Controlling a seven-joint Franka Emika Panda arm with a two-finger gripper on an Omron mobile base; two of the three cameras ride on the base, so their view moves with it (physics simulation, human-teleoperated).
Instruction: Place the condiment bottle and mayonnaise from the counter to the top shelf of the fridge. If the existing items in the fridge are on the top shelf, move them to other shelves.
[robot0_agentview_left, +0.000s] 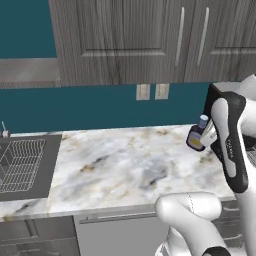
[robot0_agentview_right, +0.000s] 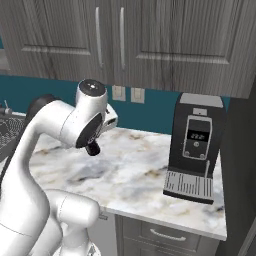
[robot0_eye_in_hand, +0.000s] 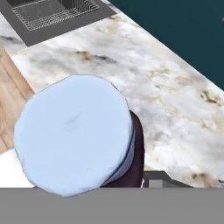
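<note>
A: Marbled white-grey stone forms the counter (robot0_agentview_left: 130, 160), under grey wall cabinets (robot0_agentview_right: 165, 40) and a teal backsplash (robot0_agentview_left: 100, 107).

B: Containers?

A: Left of the coffee machine (robot0_agentview_right: 196, 150), a sink (robot0_agentview_left: 22, 167) with a wire rack.

B: Pincer?

A: The gripper (robot0_agentview_left: 207, 134) grasps the condiment bottle (robot0_agentview_left: 197, 134), tilted just above the counter beside the coffee machine.

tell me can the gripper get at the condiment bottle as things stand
Probably yes, it looks already there: the condiment bottle sits tilted right against the gripper above the counter, and its blue cap looms just in front of the hand camera. Nothing stands between them.
</note>
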